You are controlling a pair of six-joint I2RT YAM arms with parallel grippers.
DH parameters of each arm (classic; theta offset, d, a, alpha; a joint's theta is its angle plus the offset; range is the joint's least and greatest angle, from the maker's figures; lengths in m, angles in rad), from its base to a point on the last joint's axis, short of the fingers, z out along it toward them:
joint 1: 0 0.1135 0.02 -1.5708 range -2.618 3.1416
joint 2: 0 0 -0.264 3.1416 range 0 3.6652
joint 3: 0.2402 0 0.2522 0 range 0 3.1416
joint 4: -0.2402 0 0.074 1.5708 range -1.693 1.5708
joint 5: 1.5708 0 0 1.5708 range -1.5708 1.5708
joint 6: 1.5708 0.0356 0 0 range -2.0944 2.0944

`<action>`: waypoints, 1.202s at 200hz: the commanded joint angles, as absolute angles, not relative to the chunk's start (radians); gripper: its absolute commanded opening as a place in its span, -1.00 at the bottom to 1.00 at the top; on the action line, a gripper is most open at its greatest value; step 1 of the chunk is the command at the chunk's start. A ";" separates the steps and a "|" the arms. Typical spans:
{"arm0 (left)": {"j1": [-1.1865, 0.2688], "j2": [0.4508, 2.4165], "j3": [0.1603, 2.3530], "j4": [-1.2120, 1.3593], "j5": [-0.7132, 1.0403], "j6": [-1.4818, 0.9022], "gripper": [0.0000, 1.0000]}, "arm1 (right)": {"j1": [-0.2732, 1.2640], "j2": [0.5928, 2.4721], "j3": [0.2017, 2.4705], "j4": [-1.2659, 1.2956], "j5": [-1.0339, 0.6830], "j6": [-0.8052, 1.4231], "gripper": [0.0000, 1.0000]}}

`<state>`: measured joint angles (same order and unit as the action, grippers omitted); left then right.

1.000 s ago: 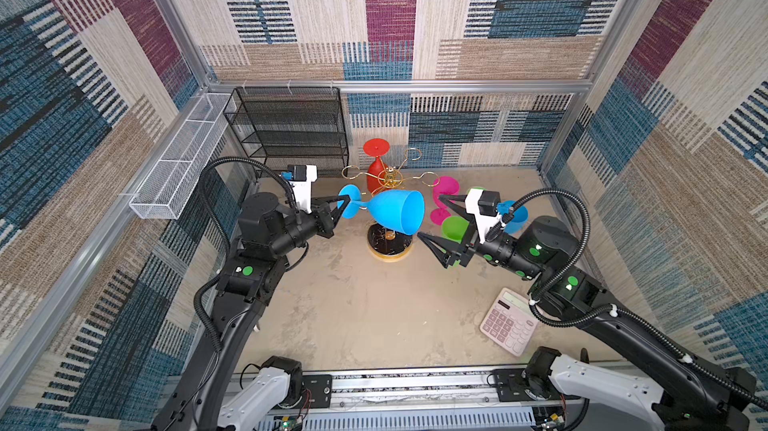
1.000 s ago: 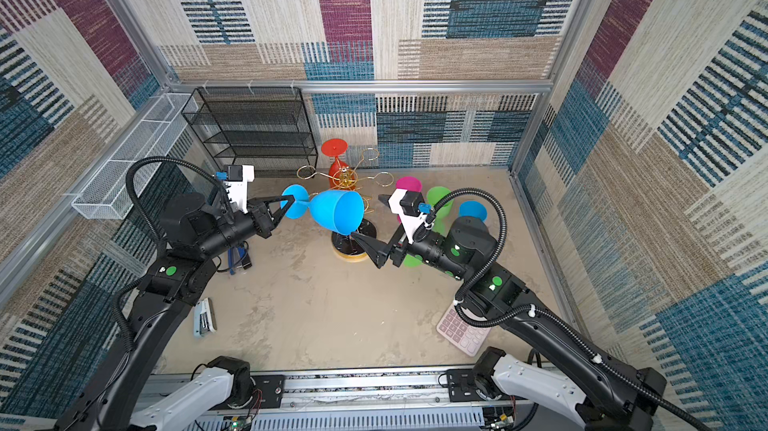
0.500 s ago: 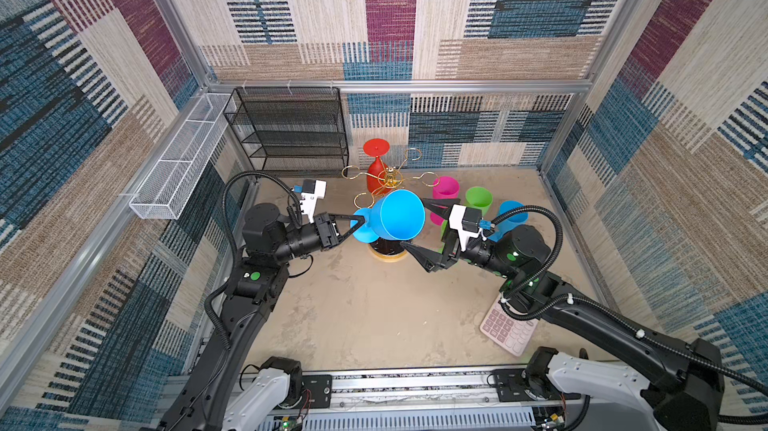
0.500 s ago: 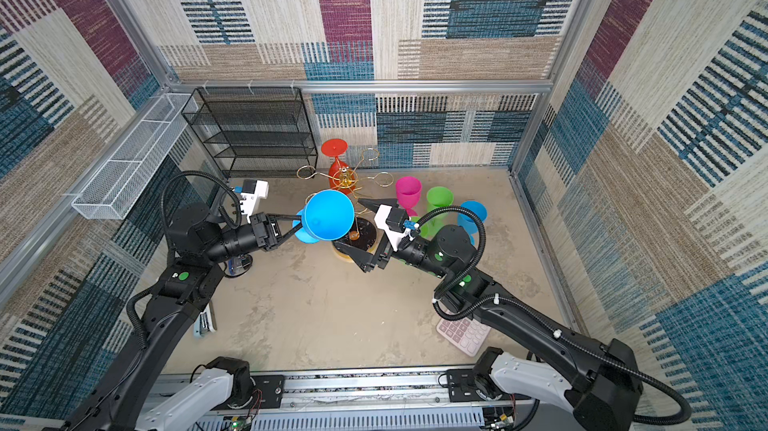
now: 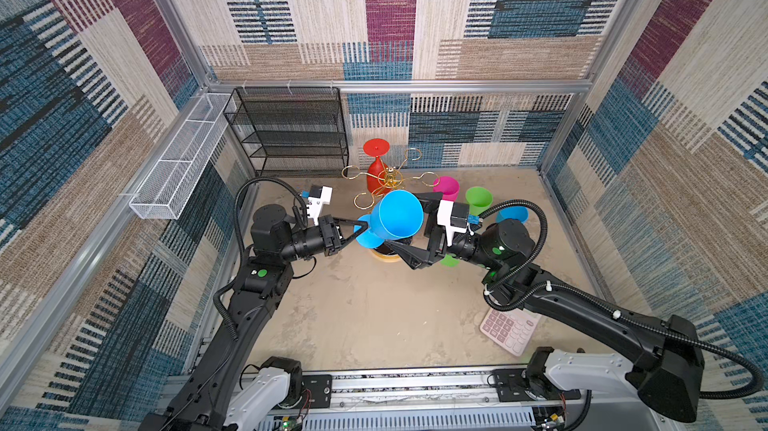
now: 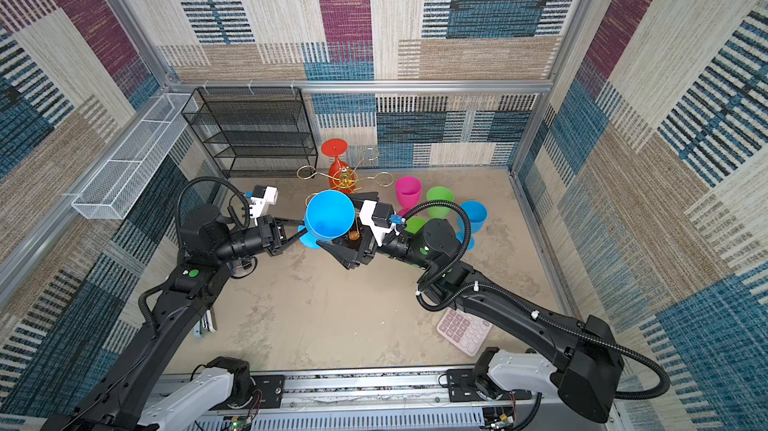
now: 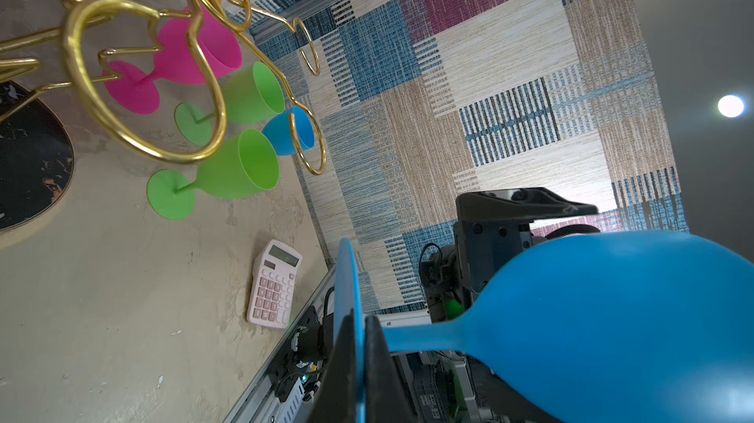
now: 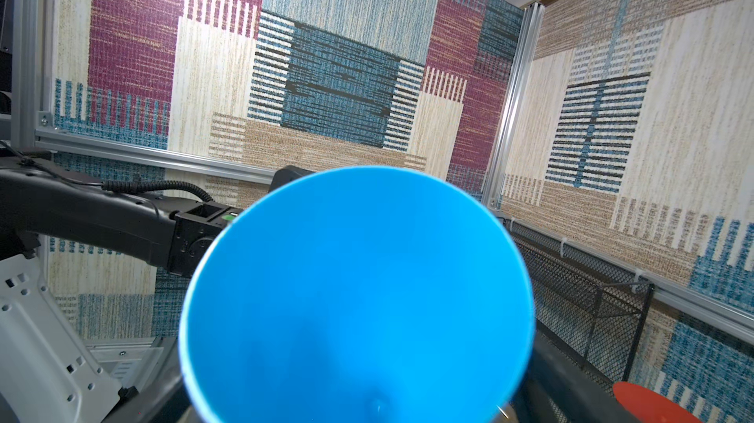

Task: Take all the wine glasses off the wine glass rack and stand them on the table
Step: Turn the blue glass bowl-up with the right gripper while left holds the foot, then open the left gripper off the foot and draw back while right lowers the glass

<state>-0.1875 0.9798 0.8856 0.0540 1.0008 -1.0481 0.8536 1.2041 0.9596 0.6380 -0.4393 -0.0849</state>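
Pink calculator (image 5: 509, 331) lies nearest. Beyond, the left gripper (image 5: 360, 227) pinches the foot of the blue wine glass (image 5: 397, 215), held tilted, clear of the wine glass rack (image 5: 388, 177). The right gripper (image 6: 337, 220) stands spread either side of its bowl. Behind, a red glass (image 5: 376, 167) hangs inverted on the rack.

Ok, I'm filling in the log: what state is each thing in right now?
blue wine glass: off the wine glass rack, held sideways.
left claw: shut on its foot.
right claw: open, either side of its bowl.
red wine glass: hanging upside down on the rack.
pink glass: standing upright.
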 commanded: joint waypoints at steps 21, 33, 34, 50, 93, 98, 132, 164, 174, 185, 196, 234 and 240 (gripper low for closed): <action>-0.186 0.987 0.865 0.103 1.020 -1.048 -1.00 | 0.862 1.244 0.999 0.674 -0.437 -0.054 0.99; -0.187 0.989 0.862 0.094 1.021 -1.042 -1.00 | 0.866 1.253 1.002 0.674 -0.435 -0.048 0.99; -0.187 0.990 0.862 0.094 1.021 -1.042 -1.00 | 0.866 1.254 1.002 0.674 -0.435 -0.048 0.99; -0.186 0.990 0.855 0.104 1.023 -1.046 -1.00 | 0.870 1.262 1.009 0.664 -0.435 -0.043 0.98; -0.188 0.994 0.850 0.110 1.026 -1.045 -1.00 | 0.873 1.258 1.015 0.643 -0.426 -0.034 0.71; -0.186 0.994 0.849 0.110 1.025 -1.044 -1.00 | 0.873 1.258 1.016 0.637 -0.424 -0.032 0.66; -0.186 0.987 0.850 0.099 1.016 -1.019 -1.00 | 0.874 1.246 1.013 0.600 -0.385 -0.020 0.54; -0.186 0.970 0.877 0.018 0.989 -0.941 -0.74 | 0.875 1.206 1.003 0.559 -0.351 -0.010 0.53; -0.186 0.966 0.882 0.002 0.981 -0.925 -0.62 | 0.874 1.184 0.995 0.554 -0.345 -0.009 0.53; -0.186 0.961 0.886 -0.009 0.970 -0.913 -0.49 | 0.874 1.165 0.990 0.537 -0.331 -0.004 0.53; -0.184 0.957 0.890 -0.018 0.960 -0.901 -0.40 | 0.874 1.148 0.992 0.516 -0.321 -0.004 0.53; -0.162 0.916 0.957 -0.209 0.858 -0.740 -0.18 | 0.874 1.082 0.979 0.413 -0.288 -0.003 0.53; -0.156 0.903 0.978 -0.259 0.823 -0.698 -0.15 | 0.874 1.068 0.971 0.394 -0.280 0.000 0.53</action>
<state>-0.1730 0.9379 0.9215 -0.0982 0.9230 -0.8753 0.8745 1.1061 0.9874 0.4671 -0.3183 -0.0154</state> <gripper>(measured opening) 0.401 0.769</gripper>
